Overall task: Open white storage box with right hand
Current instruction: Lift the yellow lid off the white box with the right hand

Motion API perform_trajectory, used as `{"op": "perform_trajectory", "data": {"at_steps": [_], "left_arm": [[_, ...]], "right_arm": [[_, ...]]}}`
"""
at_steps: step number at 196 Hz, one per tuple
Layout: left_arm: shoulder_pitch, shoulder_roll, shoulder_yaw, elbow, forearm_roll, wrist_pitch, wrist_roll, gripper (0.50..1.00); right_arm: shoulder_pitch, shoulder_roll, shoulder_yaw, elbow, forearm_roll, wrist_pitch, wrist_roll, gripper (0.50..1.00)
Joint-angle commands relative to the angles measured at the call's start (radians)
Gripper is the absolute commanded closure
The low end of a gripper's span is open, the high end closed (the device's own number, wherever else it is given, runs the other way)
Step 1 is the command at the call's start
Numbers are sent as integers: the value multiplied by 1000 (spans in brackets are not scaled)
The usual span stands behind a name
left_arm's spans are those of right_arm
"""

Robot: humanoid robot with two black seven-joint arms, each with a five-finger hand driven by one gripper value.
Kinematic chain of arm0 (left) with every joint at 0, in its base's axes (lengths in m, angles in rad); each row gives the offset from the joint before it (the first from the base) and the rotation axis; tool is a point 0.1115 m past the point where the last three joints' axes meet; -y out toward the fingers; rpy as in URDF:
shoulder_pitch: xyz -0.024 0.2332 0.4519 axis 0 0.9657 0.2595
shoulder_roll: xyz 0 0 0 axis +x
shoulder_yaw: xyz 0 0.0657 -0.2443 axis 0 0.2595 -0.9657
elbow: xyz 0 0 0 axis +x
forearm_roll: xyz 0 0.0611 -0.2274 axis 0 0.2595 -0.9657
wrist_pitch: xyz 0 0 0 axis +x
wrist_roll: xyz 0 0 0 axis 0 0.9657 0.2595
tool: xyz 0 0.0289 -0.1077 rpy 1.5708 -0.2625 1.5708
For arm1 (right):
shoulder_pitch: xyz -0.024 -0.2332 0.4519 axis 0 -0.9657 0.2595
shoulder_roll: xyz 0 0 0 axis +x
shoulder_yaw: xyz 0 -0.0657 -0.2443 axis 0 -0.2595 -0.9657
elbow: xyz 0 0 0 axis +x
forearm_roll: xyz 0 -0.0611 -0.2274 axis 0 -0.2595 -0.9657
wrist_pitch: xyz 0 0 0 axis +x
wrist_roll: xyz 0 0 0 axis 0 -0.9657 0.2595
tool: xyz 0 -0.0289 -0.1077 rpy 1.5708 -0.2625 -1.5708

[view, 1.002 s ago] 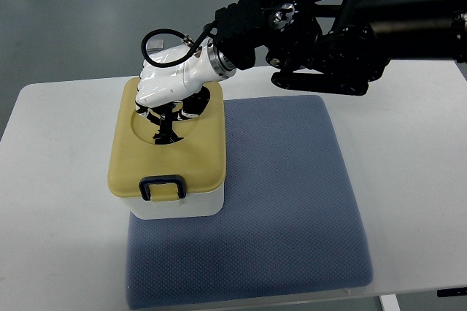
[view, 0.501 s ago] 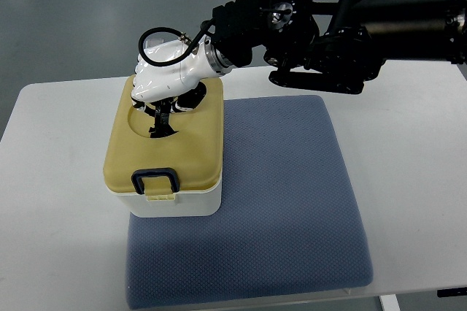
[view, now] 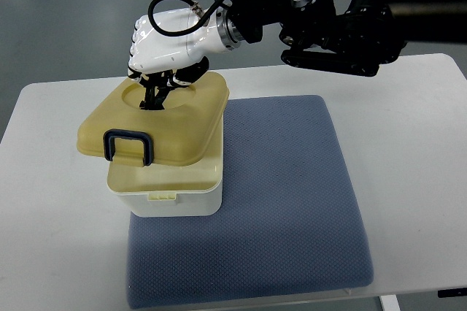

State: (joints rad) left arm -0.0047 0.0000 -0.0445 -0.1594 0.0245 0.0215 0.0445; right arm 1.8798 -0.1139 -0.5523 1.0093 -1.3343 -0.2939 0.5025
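Observation:
The white storage box (view: 169, 198) stands on the left part of a blue-grey mat (view: 284, 201). Its tan lid (view: 175, 125) is lifted off the box and tilted, front edge raised and shifted left, with the dark blue latch loop (view: 128, 147) at its near edge. My right hand (view: 157, 81), white with dark fingers, reaches in from the upper right and is shut on the lid's recessed top handle. A cream inner rim (view: 168, 174) of the box shows under the lid. The left arm is out of view.
The mat lies on a white table (view: 416, 158), with bare tabletop to the left and right of it. The black right arm (view: 328, 12) spans the upper right above the table's far edge. Grey floor lies beyond.
The right hand has risen with the lid: the lid came off the box rim, tilted up and moved left and toward the camera, exposing the box's top edge.

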Motion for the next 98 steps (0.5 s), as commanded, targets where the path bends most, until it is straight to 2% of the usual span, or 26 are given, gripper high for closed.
{"op": "perform_trajectory", "data": {"at_steps": [1, 52, 98], "left_arm": [[0, 0, 0, 0, 0, 0, 0, 500], [0, 0, 0, 0, 0, 0, 0, 500], [0, 0, 0, 0, 0, 0, 0, 500]], "right_arm": [[1, -59, 0, 2, 1, -21, 22, 1000], [-21, -234, 20, 5, 1, -94, 108, 1000], [-140, -369, 22, 5, -31, -152, 108, 1000]]}}
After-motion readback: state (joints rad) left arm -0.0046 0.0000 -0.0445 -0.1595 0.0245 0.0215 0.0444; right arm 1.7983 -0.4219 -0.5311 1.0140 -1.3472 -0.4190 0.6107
